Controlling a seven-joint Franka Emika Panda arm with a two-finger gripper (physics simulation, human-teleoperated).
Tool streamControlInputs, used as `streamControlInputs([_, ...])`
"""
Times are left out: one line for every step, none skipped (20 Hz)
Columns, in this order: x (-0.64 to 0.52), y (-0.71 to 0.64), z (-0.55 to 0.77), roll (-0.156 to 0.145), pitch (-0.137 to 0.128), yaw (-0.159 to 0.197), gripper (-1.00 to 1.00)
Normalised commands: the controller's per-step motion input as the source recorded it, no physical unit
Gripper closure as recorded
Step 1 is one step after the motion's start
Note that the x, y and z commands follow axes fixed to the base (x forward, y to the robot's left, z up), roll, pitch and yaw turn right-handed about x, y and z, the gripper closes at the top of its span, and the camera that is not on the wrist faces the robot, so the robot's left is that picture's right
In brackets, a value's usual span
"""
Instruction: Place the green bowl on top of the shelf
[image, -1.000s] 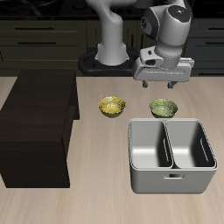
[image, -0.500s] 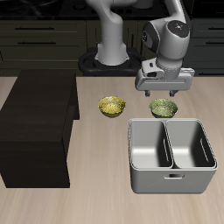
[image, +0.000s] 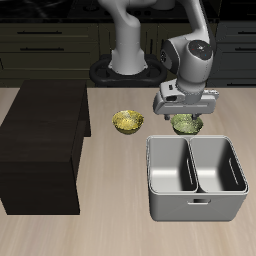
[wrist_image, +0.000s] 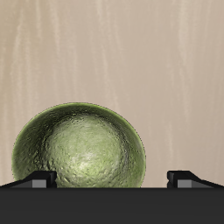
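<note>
The green bowl (image: 186, 124) sits on the table behind the grey bin, olive-green with a mottled glossy inside; it fills much of the wrist view (wrist_image: 79, 146). My gripper (image: 185, 117) hangs open just above the bowl, its fingers (wrist_image: 37, 178) spread wide over the bowl's rim without touching it. The shelf (image: 42, 140) is the large dark wooden unit at the other side of the table, with a flat bare top.
A yellow-gold bowl (image: 127, 122) sits beside the green bowl, between it and the shelf. A grey two-compartment metal bin (image: 195, 177) stands nearer the table's front edge, just in front of the green bowl.
My gripper has come down toward the green bowl and now partly covers it in the exterior view. The bowls, bin and shelf have not moved.
</note>
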Motion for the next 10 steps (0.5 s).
streamControlInputs([0.01, -0.09, -0.37, -0.008, 0.025, 0.026, -1.0])
streamControlInputs([0.02, -0.09, -0.38, -0.005, 0.048, -0.029, -1.0])
streamControlInputs([-0.05, 0.01, -0.34, 0.006, 0.019, 0.028, -1.0])
streamControlInputs([-0.03, -0.07, -0.38, -0.008, 0.064, -0.005, -1.0])
streamControlInputs([-0.01, -0.05, -0.27, -0.009, 0.034, 0.008, -1.0])
streamControlInputs([-0.03, 0.02, 0.01, 0.0, 0.0, 0.0, -1.0])
streamControlInputs([-0.12, -0.25, -0.74, -0.053, 0.065, -0.007, -1.0])
streamControlInputs([-0.06, -0.1, -0.4, 0.0, 0.101, -0.018, -1.0])
streamControlInputs([-0.02, 0.0, 0.01, 0.0, 0.0, 0.0, -1.0])
streamControlInputs([-0.05, -0.04, -0.28, 0.025, 0.05, 0.022, -1.0])
